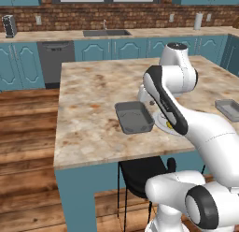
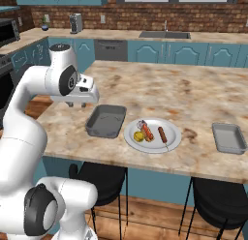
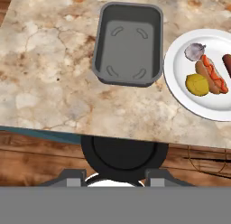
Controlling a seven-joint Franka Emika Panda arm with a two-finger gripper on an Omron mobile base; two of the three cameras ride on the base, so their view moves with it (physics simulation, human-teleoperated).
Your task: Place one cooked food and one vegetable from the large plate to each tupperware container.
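Marble-topped island [image 2: 193, 96] (teal base), brick back wall [image 2: 145, 19].

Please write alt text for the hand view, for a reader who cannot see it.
An empty dark-grey tupperware container sits on a marble counter, left of the large plate holding a yellow vegetable, a hot dog, a purplish item and a sausage.

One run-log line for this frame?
stage: pre-grasp | gripper: empty | both tupperware containers: empty | vegetable: on large plate

Open counter [image 2: 193, 96] above plate [image 2: 170, 142], bare left tray [image 3: 128, 42] beside it, stool [image 3: 124, 155] under edge
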